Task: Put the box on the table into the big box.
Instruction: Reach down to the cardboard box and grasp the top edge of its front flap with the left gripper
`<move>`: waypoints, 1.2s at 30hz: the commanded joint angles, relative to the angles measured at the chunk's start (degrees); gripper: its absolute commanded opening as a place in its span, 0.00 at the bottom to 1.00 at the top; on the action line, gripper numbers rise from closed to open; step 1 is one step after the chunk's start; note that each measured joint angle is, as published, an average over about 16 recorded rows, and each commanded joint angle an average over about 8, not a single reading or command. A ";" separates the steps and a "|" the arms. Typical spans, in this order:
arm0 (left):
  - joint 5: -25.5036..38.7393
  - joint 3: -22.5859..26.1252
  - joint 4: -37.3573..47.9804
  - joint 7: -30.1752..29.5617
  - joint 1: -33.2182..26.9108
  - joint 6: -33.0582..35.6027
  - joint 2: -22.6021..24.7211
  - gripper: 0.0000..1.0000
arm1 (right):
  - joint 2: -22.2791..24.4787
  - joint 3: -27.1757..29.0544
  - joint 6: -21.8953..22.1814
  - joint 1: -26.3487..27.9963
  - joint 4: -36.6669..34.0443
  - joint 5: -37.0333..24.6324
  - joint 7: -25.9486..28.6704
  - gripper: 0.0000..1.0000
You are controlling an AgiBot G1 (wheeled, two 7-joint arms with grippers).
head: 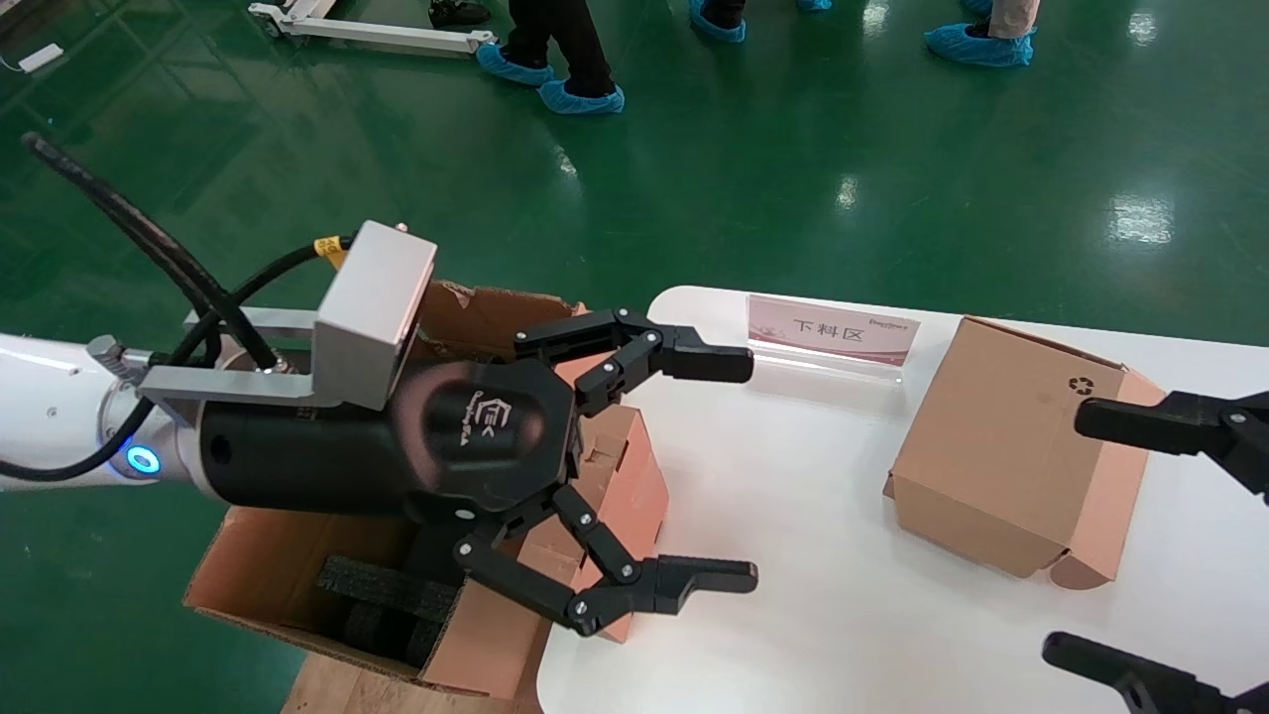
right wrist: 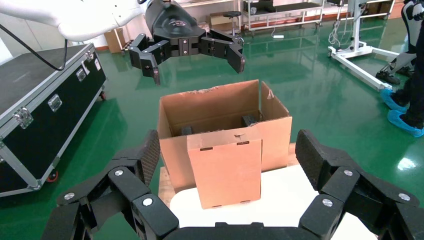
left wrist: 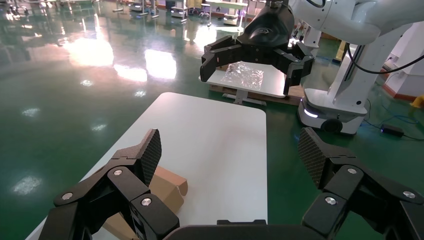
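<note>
1. The box (right wrist: 227,167) stands upright at the table (head: 853,555) edge, against the big box (right wrist: 220,107).
2. Left gripper (head: 709,471) hovers above it, jaws apart (empty).
3. Right gripper (head: 1140,540) is likewise spread.

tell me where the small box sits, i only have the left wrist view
Observer: The small box stands at the edge of the table, next to the big box.
Operator: is my left pincer on it
Observer: No. The left pincer is open and hovers above the small box, gripping nothing.
Operator: what is by the right pincer
Observer: The right pincer is open at the other end of the table, beside a mid-sized box with a recycling mark.
</note>
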 commanded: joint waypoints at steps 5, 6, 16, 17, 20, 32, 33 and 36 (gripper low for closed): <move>0.00 0.00 0.00 0.00 0.00 0.00 0.00 1.00 | 0.00 0.00 0.00 0.00 0.00 0.00 0.00 1.00; 0.00 0.00 0.00 0.00 0.00 0.00 0.00 1.00 | 0.00 0.00 0.00 0.00 0.00 0.00 0.00 1.00; 0.00 0.00 0.00 0.00 0.00 0.00 0.00 1.00 | 0.00 0.00 0.00 0.00 0.00 0.00 0.00 1.00; 0.00 0.00 0.00 0.00 0.00 0.00 0.00 1.00 | 0.00 0.00 0.00 0.00 0.00 0.00 0.00 1.00; 0.00 0.00 0.00 0.00 0.00 0.00 0.00 1.00 | 0.00 0.00 0.00 0.00 0.00 0.00 0.00 1.00; 6.17 1.98 -0.02 -1.74 -0.20 -3.71 -1.80 1.00 | 0.00 0.00 0.00 0.00 0.00 0.00 0.00 1.00; 7.15 2.42 -0.06 -2.32 -0.38 -4.53 -2.17 1.00 | 0.00 0.00 0.00 0.00 0.00 0.00 0.00 1.00; 10.30 4.03 -0.27 -4.72 -1.18 -7.41 -3.30 1.00 | 0.00 0.00 -0.01 0.00 0.00 0.00 0.00 1.00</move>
